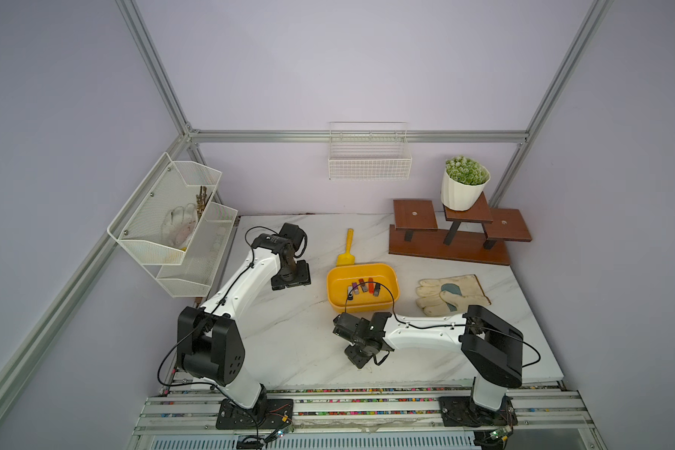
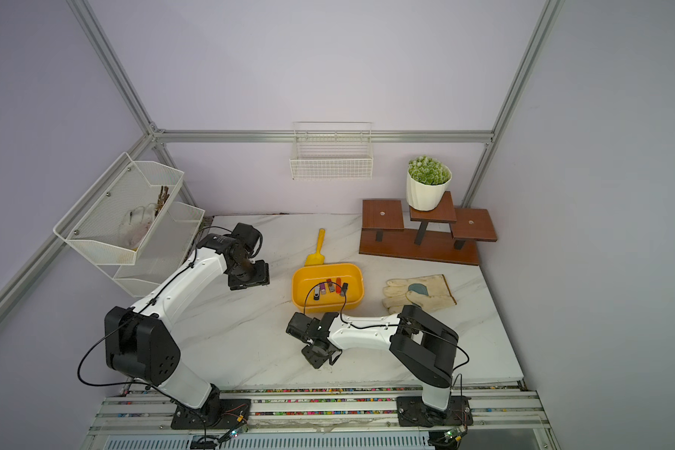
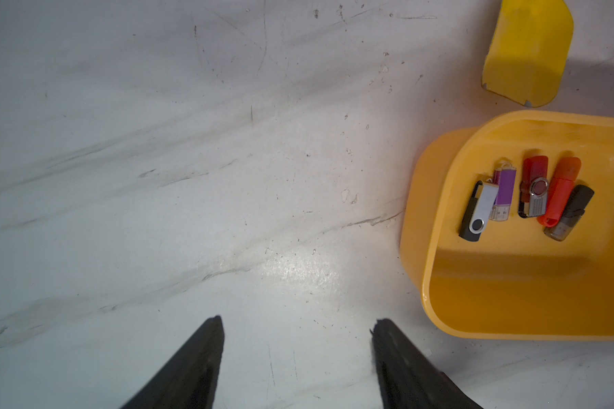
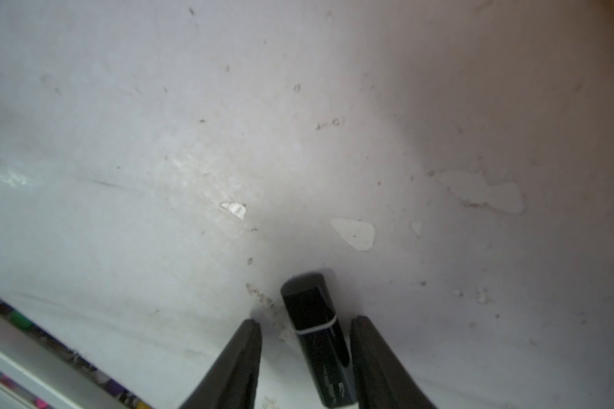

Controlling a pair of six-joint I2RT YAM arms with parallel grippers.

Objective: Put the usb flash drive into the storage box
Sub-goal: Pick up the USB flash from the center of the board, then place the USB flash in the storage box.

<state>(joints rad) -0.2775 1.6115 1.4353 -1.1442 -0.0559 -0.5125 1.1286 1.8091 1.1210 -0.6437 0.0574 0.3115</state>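
- My right pincer (image 4: 305, 318) is down at the bench (image 1: 289, 331), its two fingers apart with a black flash drive (image 4: 318, 336) between them.
- One finger sits right against the drive's side, or close to it. The other stands off with a strip of bench showing in the gap. Not clamped.
- The drive lies flat on the bench, outside the storage box (image 1: 371, 306). A thin pale band runs across its body where the cap meets it.
- In both top views my right wrist hides the drive. The wrist is just in front of the box's near left corner.
- My left pincer (image 3: 298, 318) has its fingers wide apart and nothing between them, only bare marbled bench below.
- From the left wrist the box is off to one side, open, yellow, with a rolled rim.
- Five other drives (image 3: 534, 191) lie side by side on the box floor: black with a silver clip, purple, red with a silver clip, orange-red, dark grey.
- A small yellow scoop (image 1: 347, 249) lies on the bench just behind the box, handle pointing away from me.
- A pale work glove (image 1: 451, 294) lies flat to the right of the box, apart from it.
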